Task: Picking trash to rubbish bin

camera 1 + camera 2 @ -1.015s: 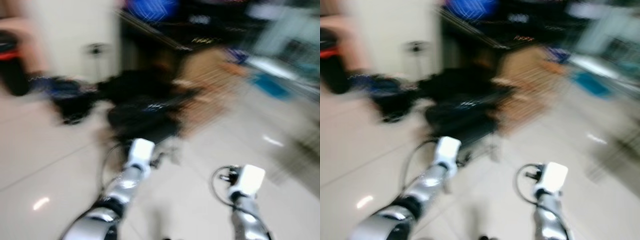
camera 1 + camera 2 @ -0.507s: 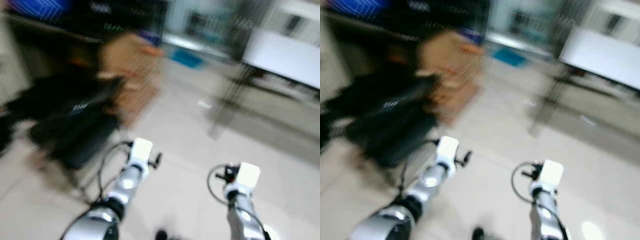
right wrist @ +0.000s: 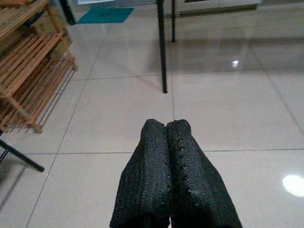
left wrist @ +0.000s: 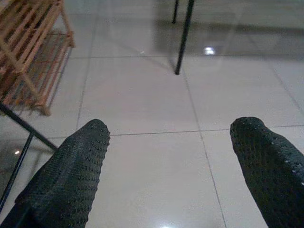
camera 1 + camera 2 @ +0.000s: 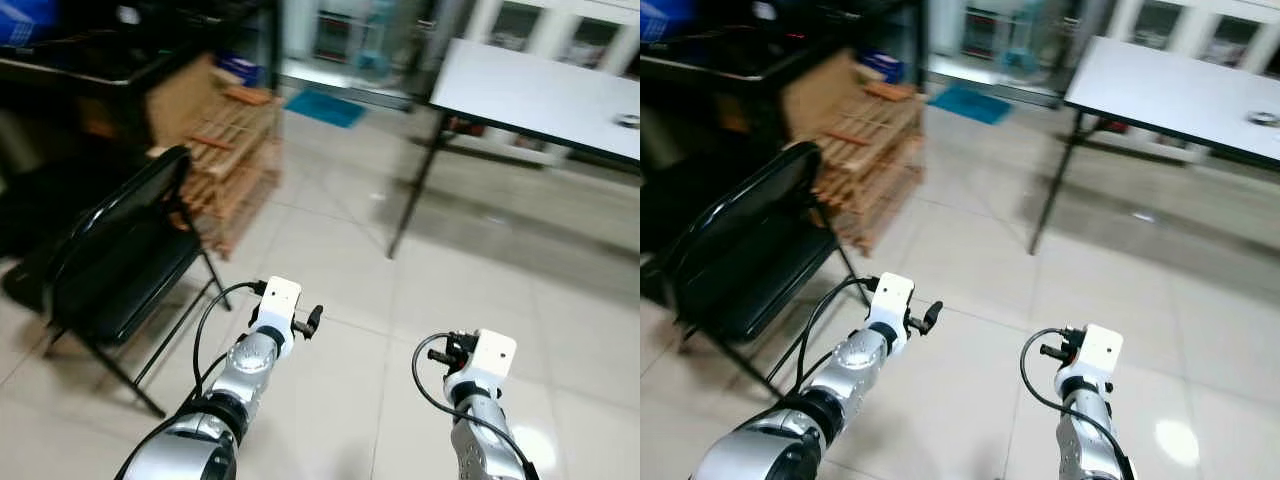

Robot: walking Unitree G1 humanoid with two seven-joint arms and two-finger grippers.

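Your left gripper point(image 4: 166, 156) held over the glossy pale tiled floor point(image 5: 340, 270), jaws wide and empty, your right gripper point(image 3: 173, 156) beside it, jaws pressed together, black folding chair point(image 5: 120, 260) left, slatted wooden rack point(image 5: 225, 150) beyond, white table point(image 5: 540, 95) ahead right, no trash or bin you can make out.

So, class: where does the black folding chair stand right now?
In the head views the black folding chair stands on the robot's left on the tiled floor, just in front of the wooden rack, with the white table across on the right.
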